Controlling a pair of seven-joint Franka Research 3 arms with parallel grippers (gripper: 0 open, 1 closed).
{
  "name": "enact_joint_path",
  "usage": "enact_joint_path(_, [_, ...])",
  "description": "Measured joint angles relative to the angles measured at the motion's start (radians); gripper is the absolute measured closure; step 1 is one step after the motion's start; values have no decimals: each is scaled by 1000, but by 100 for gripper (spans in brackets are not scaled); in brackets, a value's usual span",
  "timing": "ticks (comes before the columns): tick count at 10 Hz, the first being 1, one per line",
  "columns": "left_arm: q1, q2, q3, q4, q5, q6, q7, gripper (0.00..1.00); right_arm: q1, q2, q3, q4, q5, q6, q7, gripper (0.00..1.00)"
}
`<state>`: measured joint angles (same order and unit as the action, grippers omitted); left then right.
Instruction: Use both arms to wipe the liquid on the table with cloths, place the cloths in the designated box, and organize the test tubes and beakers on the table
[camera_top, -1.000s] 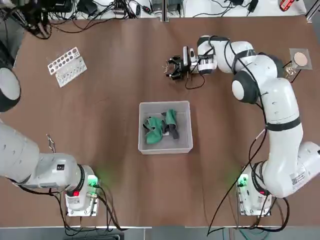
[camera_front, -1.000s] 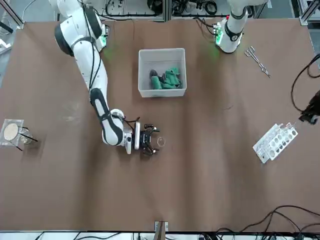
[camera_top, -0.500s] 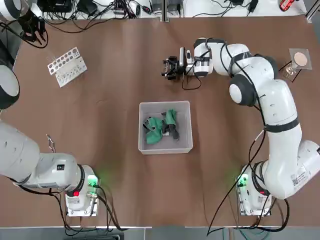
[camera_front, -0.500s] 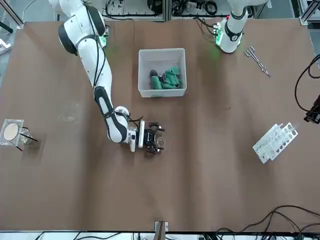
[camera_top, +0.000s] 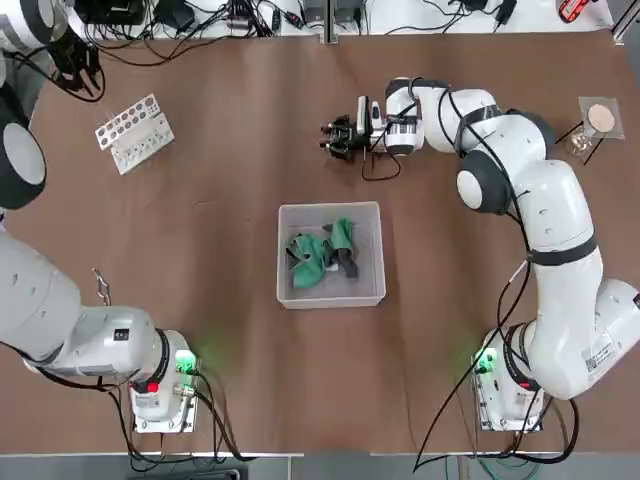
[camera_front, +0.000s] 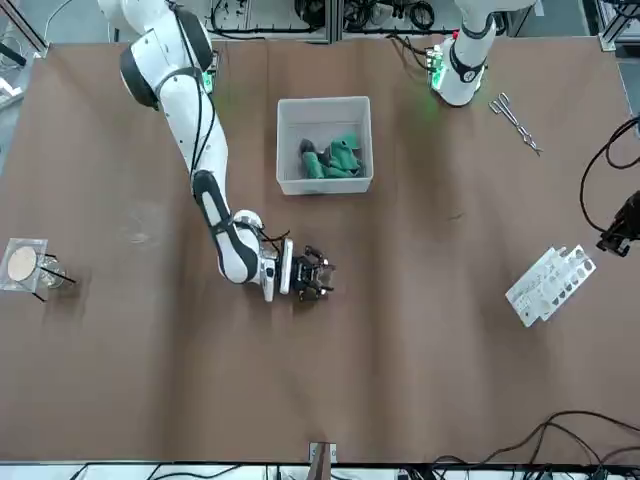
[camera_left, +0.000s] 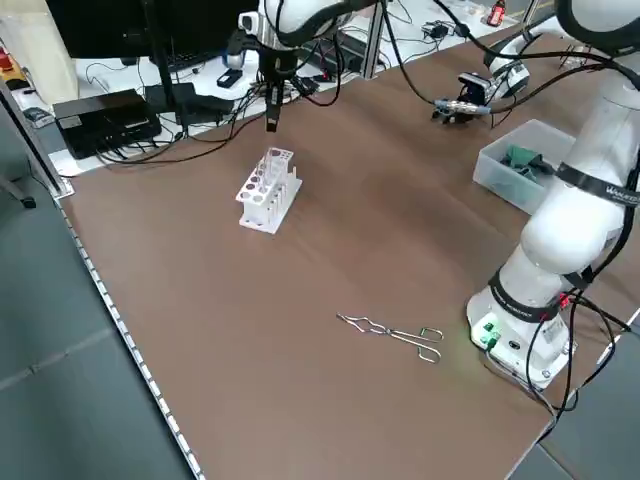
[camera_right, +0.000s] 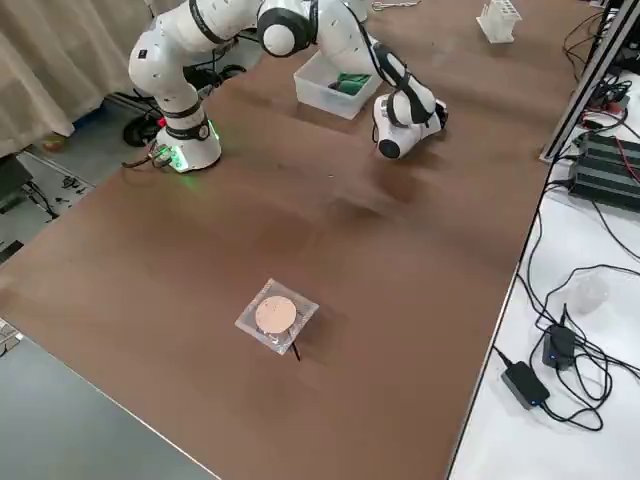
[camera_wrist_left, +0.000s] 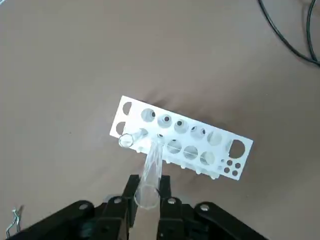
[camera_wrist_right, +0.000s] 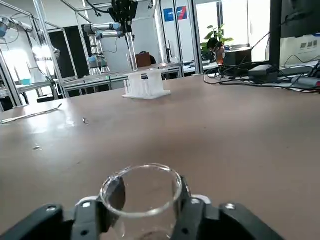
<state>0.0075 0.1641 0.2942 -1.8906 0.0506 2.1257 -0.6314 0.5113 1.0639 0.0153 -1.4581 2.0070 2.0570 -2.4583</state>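
Above the table (camera_top: 340, 380), left pincer (camera_wrist_left: 149, 178) grips a tube (camera_wrist_left: 152, 167), right pincer (camera_wrist_right: 149, 184) closes around a half-hidden beaker (camera_wrist_right: 145, 213).

The right arm (camera_top: 565, 250) reaches far over the table, bent at its elbow, its gripper (camera_wrist_right: 147, 210) low and level with fingers parted. The left gripper (camera_wrist_left: 149, 195) hangs pointing down at the far left, fingers slightly apart.

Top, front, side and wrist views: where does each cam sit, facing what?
Top: overhead, looks down; both arms.
Front: across the table, faces the robot; right arm, part of left.
Left side: raised, diagonal over the rack; parts of both arms.
Right side: raised, diagonal over the wire stand; right arm.
Left wrist: own fingers, test tube.
Right wrist: own fingers, beaker, left gripper beyond.
Top and front share the box.
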Motion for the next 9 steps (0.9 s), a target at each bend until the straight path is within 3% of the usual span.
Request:
enact_joint_path(2, [0,9,0,0,0,17,0,79,0,0,-2,1,1,2,1,61])
enact_joint_path(7, [-3,33,0,0,0,31,0,79,-11,-5,-20,25,5,24,1,61])
enact_joint_path(9, [-5,42,-1,0,0,33,0,78,-12,-15,-50,28,0,28,4,61])
